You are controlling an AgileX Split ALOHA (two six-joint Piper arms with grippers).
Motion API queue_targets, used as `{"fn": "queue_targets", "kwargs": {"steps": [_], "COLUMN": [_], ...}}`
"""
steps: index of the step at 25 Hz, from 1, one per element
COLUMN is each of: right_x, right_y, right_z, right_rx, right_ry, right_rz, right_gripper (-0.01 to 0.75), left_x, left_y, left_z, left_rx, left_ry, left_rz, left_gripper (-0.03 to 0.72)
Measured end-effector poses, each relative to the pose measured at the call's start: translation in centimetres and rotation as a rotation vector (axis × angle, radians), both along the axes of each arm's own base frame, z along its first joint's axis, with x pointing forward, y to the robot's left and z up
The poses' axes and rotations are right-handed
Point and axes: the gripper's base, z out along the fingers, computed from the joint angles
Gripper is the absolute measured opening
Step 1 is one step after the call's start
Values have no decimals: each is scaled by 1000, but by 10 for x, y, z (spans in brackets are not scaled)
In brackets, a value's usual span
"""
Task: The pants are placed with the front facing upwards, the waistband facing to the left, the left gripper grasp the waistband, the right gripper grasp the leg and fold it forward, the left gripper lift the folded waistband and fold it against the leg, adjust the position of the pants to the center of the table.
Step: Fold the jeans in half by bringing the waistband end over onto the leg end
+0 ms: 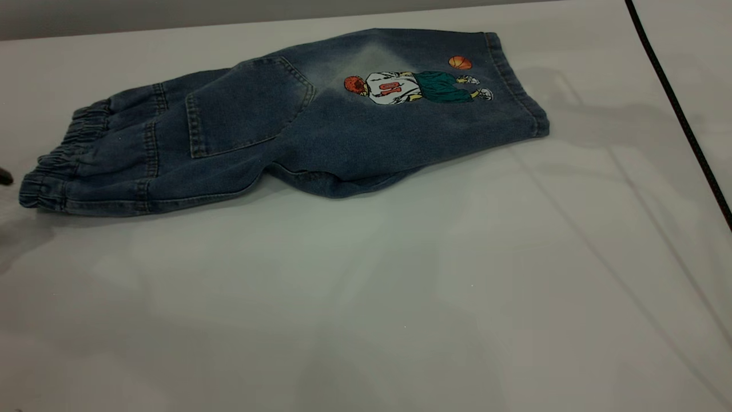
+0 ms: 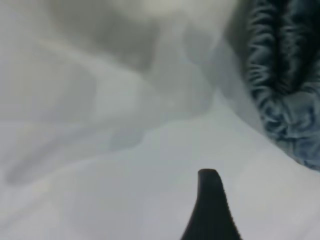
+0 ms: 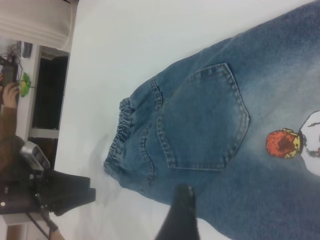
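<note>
The denim pants (image 1: 286, 126) lie folded lengthwise on the table (image 1: 366, 297), back pocket up. The ruched waistband (image 1: 63, 160) is at the left. The leg (image 1: 434, 97) points right, showing its basketball-player print. My left gripper (image 1: 4, 177) sits just left of the waistband (image 2: 285, 75), apart from it; a single black finger (image 2: 210, 205) shows over bare table, holding nothing. My right gripper (image 3: 225, 220) hovers open well short of the pants, also with one finger (image 3: 182, 210) visible and nothing held.
A black cable (image 1: 680, 114) runs down the right side of the table. In the right wrist view the left arm (image 3: 65, 192) sits beyond the waistband, and a person's hand (image 3: 10, 95) is at a desk past the table edge.
</note>
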Motion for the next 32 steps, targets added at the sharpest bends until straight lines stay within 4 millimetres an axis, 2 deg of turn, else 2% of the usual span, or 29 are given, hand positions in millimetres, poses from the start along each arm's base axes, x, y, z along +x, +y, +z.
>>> {"fn": "queue_targets", "kwargs": {"steps": [7, 15, 27, 32], "right_x": [0, 1, 1, 1], "right_y": [0, 0, -1, -1], "right_z": [0, 0, -1, -1], "right_rx": [-2, -5, -8, -8], "right_ry": [-1, -5, -9, -10], "right_rz": [-4, -7, -9, -9], "right_gripper": [572, 572, 572, 572], "left_x": [3, 8, 12, 13], "left_y": [6, 5, 4, -3], "left_z": [-8, -5, -3, -12], "left_rx": [69, 58, 20, -96], "left_ry": [-24, -91, -109, -91], "left_rz": [8, -3, 61, 64], "left_gripper": [479, 571, 580, 580]}}
